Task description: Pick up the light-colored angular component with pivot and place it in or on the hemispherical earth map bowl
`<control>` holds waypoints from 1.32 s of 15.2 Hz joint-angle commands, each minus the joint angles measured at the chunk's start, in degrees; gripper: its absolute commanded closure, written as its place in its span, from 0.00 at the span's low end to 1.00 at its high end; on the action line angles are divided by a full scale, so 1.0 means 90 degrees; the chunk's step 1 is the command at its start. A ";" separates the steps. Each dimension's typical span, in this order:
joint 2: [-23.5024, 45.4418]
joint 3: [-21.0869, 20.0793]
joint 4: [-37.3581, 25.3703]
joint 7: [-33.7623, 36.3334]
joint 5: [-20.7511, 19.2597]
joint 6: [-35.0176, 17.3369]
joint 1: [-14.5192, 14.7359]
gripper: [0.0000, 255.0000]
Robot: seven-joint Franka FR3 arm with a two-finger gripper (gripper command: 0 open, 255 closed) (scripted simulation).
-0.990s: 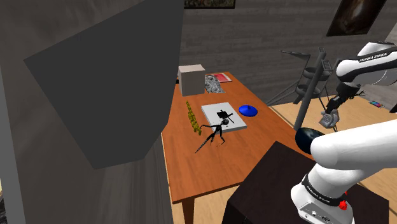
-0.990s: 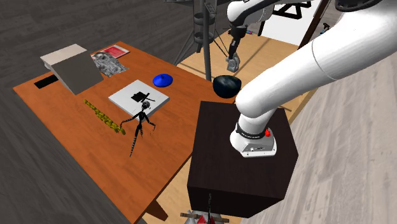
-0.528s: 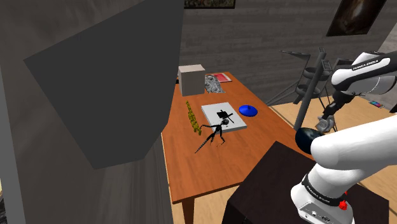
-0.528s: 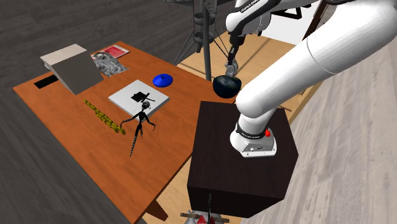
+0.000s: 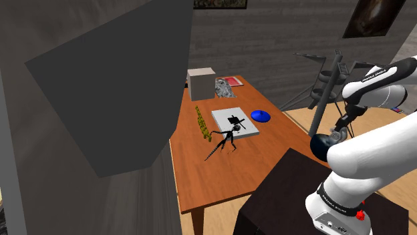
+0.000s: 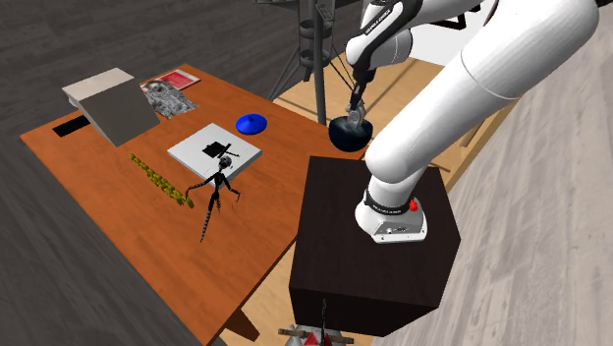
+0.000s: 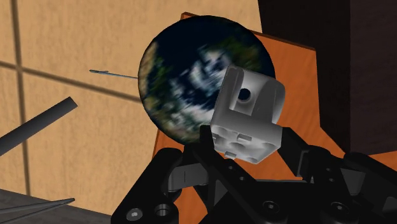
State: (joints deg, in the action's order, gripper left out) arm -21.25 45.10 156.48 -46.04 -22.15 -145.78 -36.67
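**Component held over the globe bowl**

The pale grey component [image 7: 248,118] is clasped between the two fingers of the gripper [image 7: 248,145], which are closed against its sides. A round pivot hole is seen in its upper face, and studs in its lower one. In the wrist view the part is seen in front of the bowl [image 7: 184,76], whose dark surface is printed with blue seas, green land and white cloud.

In the shoulder view the gripper [image 5: 337,131] is pointed down at the bowl [image 5: 324,145], which is placed at the edge of the table [image 5: 220,173] close to the stand [image 5: 281,193]. Whether the part touches the bowl cannot be told.

In the second exterior view the component [image 6: 357,112] is seen just above the bowl [image 6: 347,135], under the gripper [image 6: 358,102].

Farther along the table a blue dish [image 5: 260,115], a white board [image 5: 235,127], a black figure [image 5: 224,140] and a yellow chain [image 5: 202,123] are laid out, well apart from the bowl.
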 commanded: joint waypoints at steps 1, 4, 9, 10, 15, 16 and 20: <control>0.0173 0.0098 0.0063 -0.0047 0.0052 -0.0237 0.0072 1.00; 0.0406 0.0235 0.0117 -0.0137 0.0160 -0.0513 0.0188 1.00; 0.0406 0.0235 0.0117 -0.0138 0.0161 -0.0513 0.0188 1.00; 0.0406 0.0235 0.0117 -0.0138 0.0161 -0.0513 0.0188 1.00; 0.0406 0.0234 0.0117 -0.0137 0.0160 -0.0512 0.0187 0.00; 0.0406 0.0234 0.0117 -0.0137 0.0160 -0.0513 0.0187 0.00; -0.0446 -0.0229 -0.0015 0.0126 -0.0168 0.0450 -0.0207 0.00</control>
State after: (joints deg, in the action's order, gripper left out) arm -23.01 44.19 156.73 -45.43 -22.90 -144.45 -37.52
